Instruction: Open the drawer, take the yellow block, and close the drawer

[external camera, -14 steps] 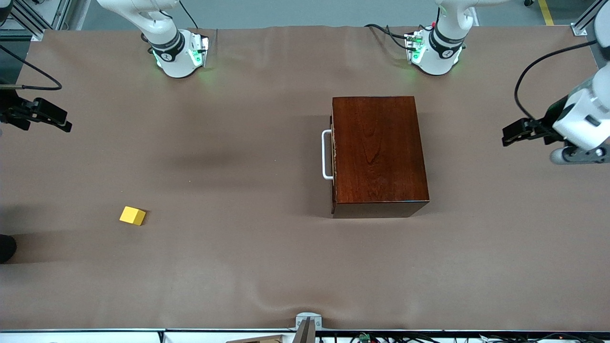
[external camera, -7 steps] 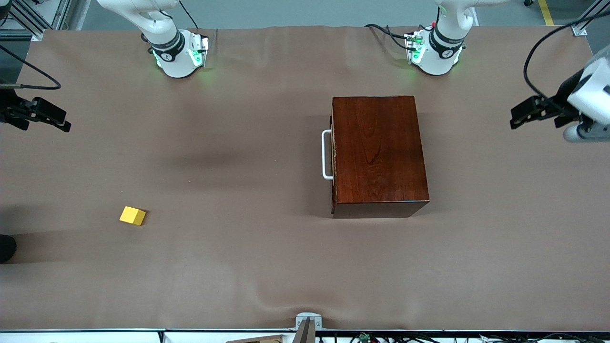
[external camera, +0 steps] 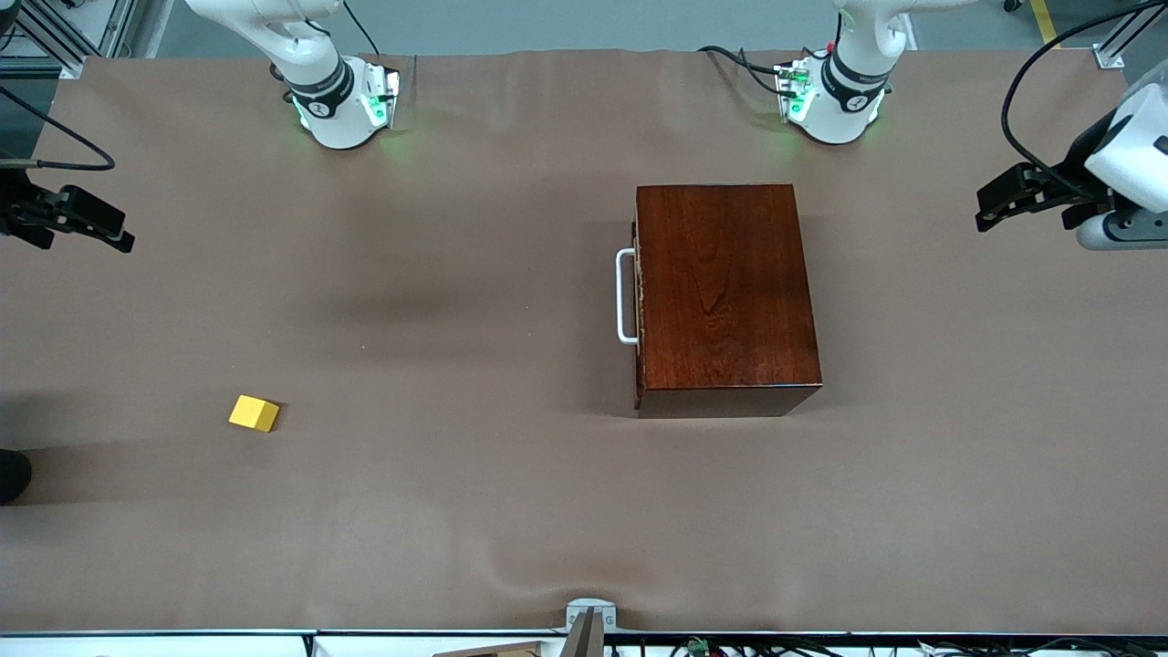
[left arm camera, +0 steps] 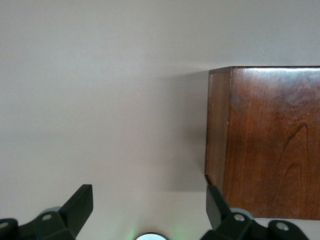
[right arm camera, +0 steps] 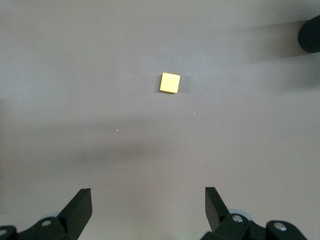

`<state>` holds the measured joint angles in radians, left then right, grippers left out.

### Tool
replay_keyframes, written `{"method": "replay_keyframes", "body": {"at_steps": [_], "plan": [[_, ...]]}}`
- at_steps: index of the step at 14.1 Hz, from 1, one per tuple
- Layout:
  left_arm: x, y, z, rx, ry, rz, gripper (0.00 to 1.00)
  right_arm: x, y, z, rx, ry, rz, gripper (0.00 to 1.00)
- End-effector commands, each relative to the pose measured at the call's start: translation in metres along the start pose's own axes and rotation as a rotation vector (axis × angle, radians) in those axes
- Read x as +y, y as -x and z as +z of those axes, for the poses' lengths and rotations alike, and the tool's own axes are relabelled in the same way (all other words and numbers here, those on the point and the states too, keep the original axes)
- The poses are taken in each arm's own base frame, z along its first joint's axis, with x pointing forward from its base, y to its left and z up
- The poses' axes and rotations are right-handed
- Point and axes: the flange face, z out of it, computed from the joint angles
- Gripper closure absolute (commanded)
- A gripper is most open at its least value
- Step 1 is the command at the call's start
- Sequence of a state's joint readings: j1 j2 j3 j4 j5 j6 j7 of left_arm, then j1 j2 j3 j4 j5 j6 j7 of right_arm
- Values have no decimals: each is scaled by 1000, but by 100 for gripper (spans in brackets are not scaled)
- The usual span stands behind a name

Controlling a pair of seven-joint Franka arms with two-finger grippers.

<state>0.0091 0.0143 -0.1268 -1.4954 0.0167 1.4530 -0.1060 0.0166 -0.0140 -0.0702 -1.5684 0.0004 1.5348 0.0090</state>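
The dark reddish-brown wooden box [external camera: 725, 292] stands mid-table toward the left arm's end. Its drawer is pushed in, and the white bar handle [external camera: 625, 297] faces the right arm's end. In the left wrist view only a corner of the box [left arm camera: 270, 145] shows. The yellow block [external camera: 254, 412] lies on the bare table toward the right arm's end, well apart from the box. My right gripper [external camera: 91, 235] hangs open over that end of the table, with the yellow block [right arm camera: 170, 82] ahead of its spread fingers [right arm camera: 80, 207]. My left gripper [external camera: 985, 210] hovers open and empty over the left arm's end, beside the box.
Brown cloth [external camera: 474, 511] covers the whole table. A black rounded object [external camera: 11, 474] sits at the table's edge at the right arm's end, nearer the front camera than the block. A grey bracket [external camera: 589, 616] sits at the front edge.
My left gripper has swung up and away toward the bases' side of the table's end. The right gripper has barely shifted. Box and block have not moved.
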Motion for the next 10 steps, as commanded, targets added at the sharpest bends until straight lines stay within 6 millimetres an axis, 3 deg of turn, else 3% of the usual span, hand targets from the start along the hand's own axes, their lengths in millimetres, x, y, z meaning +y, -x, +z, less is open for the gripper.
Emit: {"method": "replay_keyframes", "body": {"at_steps": [1,3,5,10], "plan": [[5,1,-3,24,-7,30,0,7,2,-6,3,-2,14,0],[8,-3,3,15,-6,37,0,10,2,-7,4,-5,20,0],[-2,-3,1,15,-1,19,0,11,2,-9,9,-6,23,0],[-6,2,2,-6,-1,59,0,11,2,-9,9,-5,23,0]]}}
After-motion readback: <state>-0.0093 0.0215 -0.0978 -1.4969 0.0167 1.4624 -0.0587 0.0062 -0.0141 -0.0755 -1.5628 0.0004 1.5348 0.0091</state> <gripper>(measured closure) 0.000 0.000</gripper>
